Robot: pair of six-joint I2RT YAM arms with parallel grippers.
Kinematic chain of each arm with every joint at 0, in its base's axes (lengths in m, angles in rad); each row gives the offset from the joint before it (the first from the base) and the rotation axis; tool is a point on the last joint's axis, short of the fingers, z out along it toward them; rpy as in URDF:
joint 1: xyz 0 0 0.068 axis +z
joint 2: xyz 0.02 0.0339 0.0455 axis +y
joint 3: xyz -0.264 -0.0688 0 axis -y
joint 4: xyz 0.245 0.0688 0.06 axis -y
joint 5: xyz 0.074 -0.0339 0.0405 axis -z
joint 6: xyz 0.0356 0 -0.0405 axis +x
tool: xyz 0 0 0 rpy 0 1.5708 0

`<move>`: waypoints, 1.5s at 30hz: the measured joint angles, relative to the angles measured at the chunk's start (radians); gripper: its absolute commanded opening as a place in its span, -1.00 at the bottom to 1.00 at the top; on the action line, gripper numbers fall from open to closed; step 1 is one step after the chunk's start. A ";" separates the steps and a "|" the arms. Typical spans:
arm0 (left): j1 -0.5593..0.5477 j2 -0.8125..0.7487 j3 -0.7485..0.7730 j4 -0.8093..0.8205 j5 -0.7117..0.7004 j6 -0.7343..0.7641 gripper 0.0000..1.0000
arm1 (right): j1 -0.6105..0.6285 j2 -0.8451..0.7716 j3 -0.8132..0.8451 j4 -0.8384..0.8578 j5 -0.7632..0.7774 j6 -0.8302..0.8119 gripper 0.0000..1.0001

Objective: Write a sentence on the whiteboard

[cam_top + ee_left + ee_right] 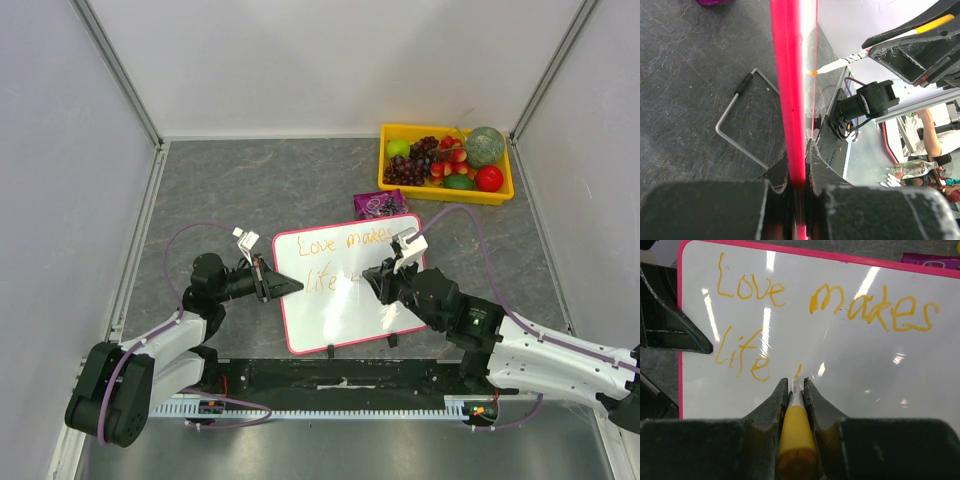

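Whiteboard at centre of table, feet toward near edge. Left gripper clamped on its left frame edge. Right gripper pinching orange marker, tip touching board. Sentence reads: line 1 "Love makes", line 2 "life" plus 1 short stroke.

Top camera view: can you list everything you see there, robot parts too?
whiteboard: one, white with pink-red frame, middle of the grey table
sentence: two lines, orange, on the whiteboard, reading "Love makes life"
marker: one, orange-yellow, tip at the whiteboard
tray: one, yellow, far right corner
fruit: several, purple, red, green, in the tray
packet: one, purple, just behind the whiteboard
left gripper: one, black, shut on the whiteboard's left edge
right gripper: one, black, shut on the marker
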 measured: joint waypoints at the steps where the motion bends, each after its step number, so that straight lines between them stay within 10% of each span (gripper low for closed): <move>1: 0.000 0.000 0.000 0.000 0.000 0.000 -0.96 | 0.000 -0.003 -0.003 -0.003 -0.005 0.003 -1.00; 45: 0.000 0.000 0.000 0.002 0.001 0.000 -0.96 | 0.000 0.024 0.042 -0.022 0.080 -0.040 -1.00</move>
